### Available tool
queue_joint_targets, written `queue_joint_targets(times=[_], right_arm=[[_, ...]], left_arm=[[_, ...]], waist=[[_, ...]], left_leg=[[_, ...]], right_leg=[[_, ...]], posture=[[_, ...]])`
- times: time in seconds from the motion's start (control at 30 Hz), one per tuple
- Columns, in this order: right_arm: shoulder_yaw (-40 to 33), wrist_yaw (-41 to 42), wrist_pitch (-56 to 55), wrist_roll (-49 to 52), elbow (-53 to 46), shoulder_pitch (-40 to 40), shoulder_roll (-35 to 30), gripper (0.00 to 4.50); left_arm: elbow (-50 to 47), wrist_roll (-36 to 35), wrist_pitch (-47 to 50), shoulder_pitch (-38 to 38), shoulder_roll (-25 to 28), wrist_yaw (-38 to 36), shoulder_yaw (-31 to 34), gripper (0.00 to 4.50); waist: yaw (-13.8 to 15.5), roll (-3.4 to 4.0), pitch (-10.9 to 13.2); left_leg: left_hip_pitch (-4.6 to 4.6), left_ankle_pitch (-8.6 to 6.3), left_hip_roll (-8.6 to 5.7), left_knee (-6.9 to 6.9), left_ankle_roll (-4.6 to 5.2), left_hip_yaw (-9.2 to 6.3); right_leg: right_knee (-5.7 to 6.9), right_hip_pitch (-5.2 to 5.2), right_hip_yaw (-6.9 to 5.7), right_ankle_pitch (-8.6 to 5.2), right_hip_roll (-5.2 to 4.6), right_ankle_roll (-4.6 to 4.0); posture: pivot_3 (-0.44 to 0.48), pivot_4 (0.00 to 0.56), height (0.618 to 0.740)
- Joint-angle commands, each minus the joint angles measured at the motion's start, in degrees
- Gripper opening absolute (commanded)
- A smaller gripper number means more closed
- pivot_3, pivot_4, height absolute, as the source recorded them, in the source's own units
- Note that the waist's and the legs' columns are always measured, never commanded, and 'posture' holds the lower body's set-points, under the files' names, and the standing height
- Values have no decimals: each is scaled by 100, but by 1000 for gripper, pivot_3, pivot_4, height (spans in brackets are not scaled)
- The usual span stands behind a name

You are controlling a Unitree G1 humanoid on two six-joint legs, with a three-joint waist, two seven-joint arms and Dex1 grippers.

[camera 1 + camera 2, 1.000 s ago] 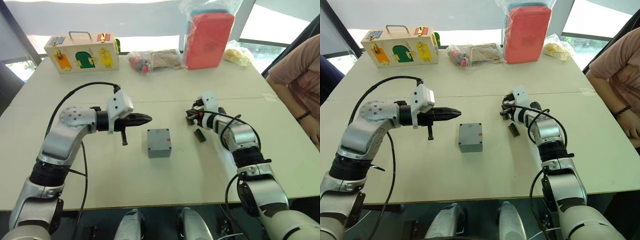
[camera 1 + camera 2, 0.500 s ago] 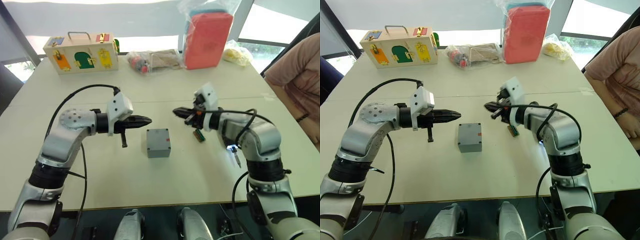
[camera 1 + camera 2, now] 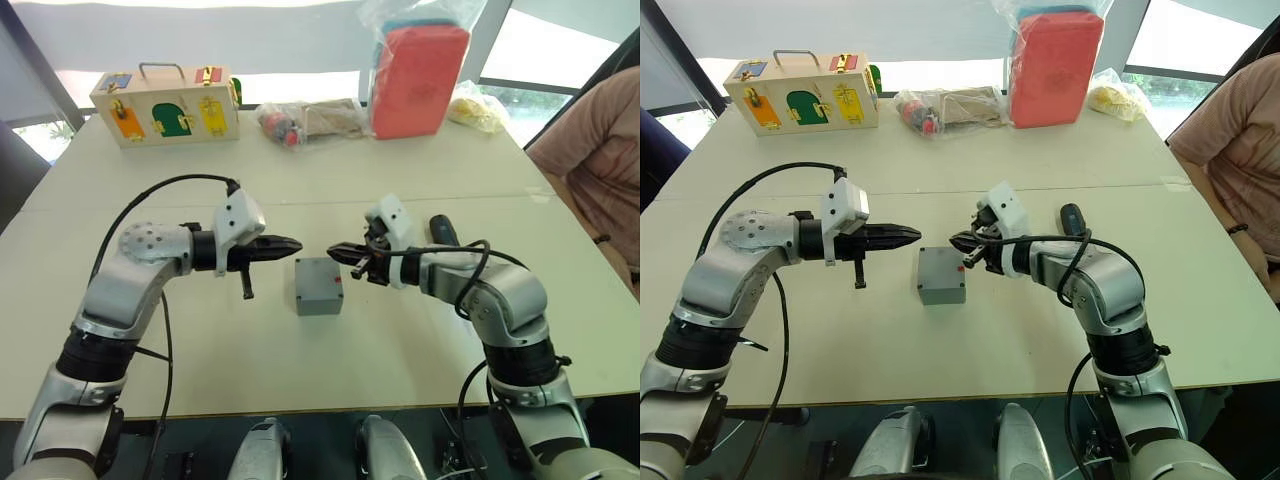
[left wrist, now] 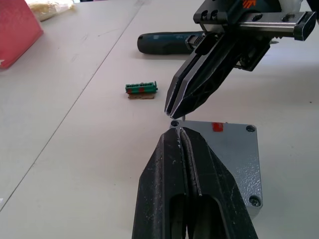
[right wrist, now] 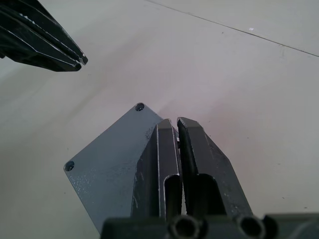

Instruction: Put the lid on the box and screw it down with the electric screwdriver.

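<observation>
Left eye view: small square grey plastic box (image 3: 318, 285) with grey lid (image 4: 227, 149) on sits mid-surface; rigid, light, likely slides, so brace its side walls. Thick black electric screwdriver (image 3: 441, 232) lies at 3 o'clock, grasp mid-barrel. Left gripper (image 3: 291, 243) and right gripper (image 3: 337, 252) both pressed together, empty.

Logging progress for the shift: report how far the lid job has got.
Done: the lid sits on the box. In hand: nothing; the left fingers and right fingers hover shut beside it. Left: the screwdriver lies on the table, so screwing down seems not yet begun.
</observation>
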Motion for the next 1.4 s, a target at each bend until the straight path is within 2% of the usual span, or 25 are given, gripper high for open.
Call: queue_joint_targets(times=[0.03,1.4], right_arm=[[61,14,-226,-55,27,-49,10,57],[292,221,-633,-455,541,-133,-186,57]], left_arm=[[-238,-78,15,-41,66,33,115,0],[-382,-158,155,-31,56,9,73,0]], waist=[[0,0,0],[3,0,0]], left_leg=[[0,0,0,0,0,0],[0,0,0,0,0,0]], right_leg=[[0,0,0,0,0,0],[0,0,0,0,0,0]], posture=[[0,150,730],[0,150,730]])
